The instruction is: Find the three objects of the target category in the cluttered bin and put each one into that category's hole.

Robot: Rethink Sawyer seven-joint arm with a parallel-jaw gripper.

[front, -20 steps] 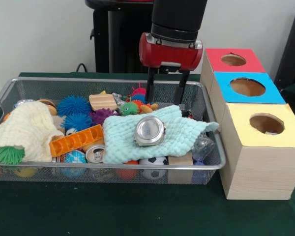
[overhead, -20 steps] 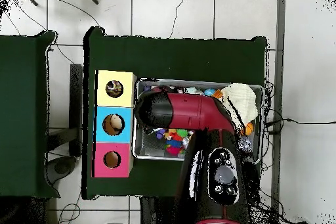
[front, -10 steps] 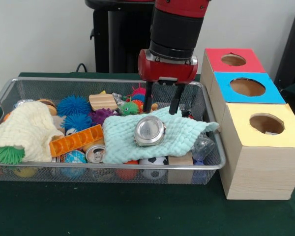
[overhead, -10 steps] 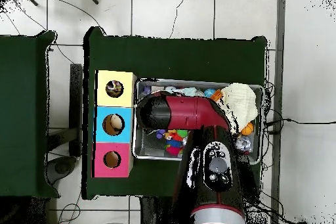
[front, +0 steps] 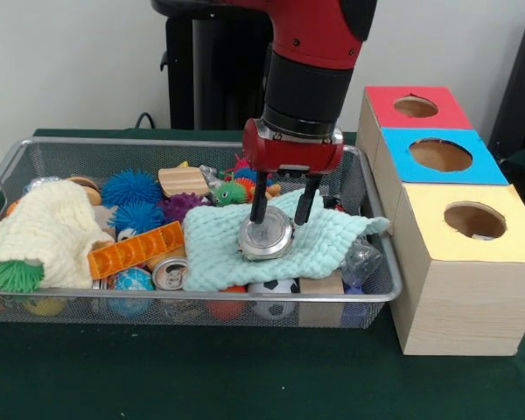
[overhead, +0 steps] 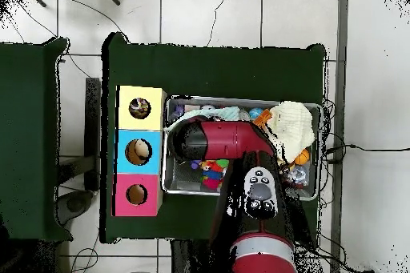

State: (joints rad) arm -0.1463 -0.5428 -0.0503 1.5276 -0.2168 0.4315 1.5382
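Note:
The wire mesh bin [front: 192, 297] is full of toys and cloths; it also shows in the overhead view [overhead: 184, 193]. A round silver tin [front: 266, 236] lies on a mint green cloth [front: 214, 249] in the bin's right half. My gripper [front: 279, 219] is open and low over the tin, its two black fingers [front: 257, 201] straddling the tin's upper edge. In the overhead view the arm [overhead: 220, 138] hides the gripper. The hole [front: 475, 220] in the pale yellow box top is right of the bin; it also shows in the overhead view [overhead: 139, 108].
A blue-topped box [front: 440, 155] and a red-topped box [front: 416, 107] stand behind the yellow one. The bin also holds a cream knitted cloth [front: 44, 227], an orange block [front: 136, 251], a can [front: 169, 274], blue spiky balls [front: 129, 186] and a wooden block [front: 183, 181].
The gripper has come down from higher above the bin to the silver tin, staying open. The things in the bin have not moved.

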